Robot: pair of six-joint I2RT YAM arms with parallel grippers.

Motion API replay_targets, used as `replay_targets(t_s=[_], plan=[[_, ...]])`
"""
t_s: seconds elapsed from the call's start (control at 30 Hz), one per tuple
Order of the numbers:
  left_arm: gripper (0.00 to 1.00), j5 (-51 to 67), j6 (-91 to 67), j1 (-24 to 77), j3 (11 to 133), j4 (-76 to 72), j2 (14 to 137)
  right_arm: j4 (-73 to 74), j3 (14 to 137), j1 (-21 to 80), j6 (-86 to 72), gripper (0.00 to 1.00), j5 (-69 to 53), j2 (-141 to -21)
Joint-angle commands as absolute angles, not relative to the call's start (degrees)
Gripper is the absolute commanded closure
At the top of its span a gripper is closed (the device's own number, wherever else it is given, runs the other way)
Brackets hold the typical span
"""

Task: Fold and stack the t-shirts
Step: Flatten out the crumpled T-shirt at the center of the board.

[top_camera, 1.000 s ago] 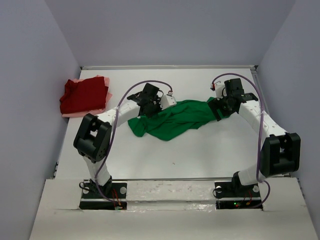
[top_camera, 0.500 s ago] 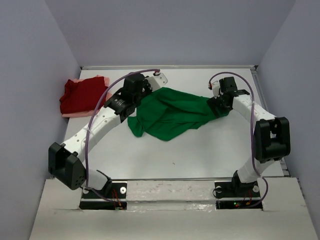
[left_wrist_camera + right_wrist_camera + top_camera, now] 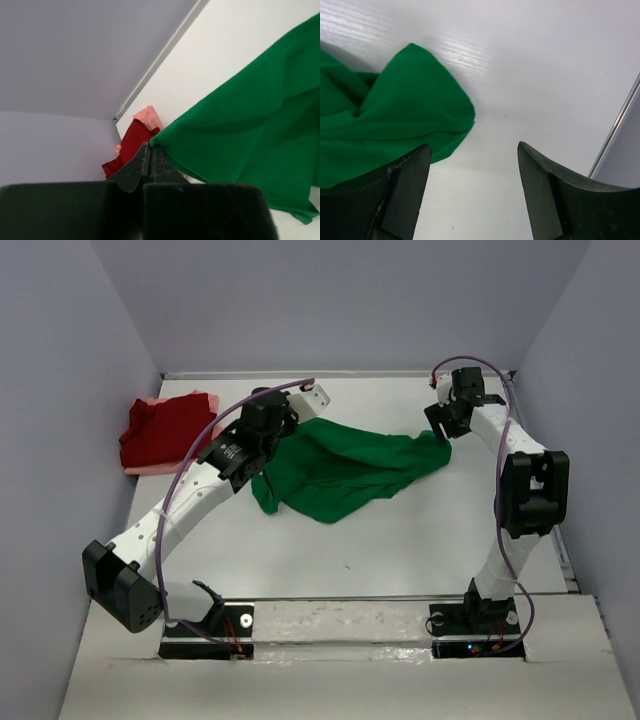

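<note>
Between the tight left jaws, green t-shirt (image 3: 240, 130) edge.

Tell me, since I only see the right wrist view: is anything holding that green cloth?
Observer: Yes. The left gripper is shut on an edge of the green t-shirt.
Operator: Are there other shirts around?
Observer: Two. A dark red t-shirt lies on a pale pink one, at the far left of the table.
</note>
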State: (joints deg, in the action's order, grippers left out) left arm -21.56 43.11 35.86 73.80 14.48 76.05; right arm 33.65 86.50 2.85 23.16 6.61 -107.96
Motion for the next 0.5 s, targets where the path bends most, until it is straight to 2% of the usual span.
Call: replay_targets(t_s=[0.0, 0.23, 0.47], plan=[[1.00, -26.10, 43.07, 36.47, 79.10, 15.11, 72.16, 33.05, 90.79, 2.11, 23.12, 0.26, 4.04, -110.38], [1.00, -26.37, 42.80, 36.91, 78.40, 16.35, 71.02, 34.10, 90.26, 2.11, 22.33, 0.31, 0.27, -113.73], [1.00, -26.02, 42.63, 36.91, 78.49, 16.35, 71.63, 37.18, 93.51, 1.58, 21.62, 0.38, -8.43, -117.77]])
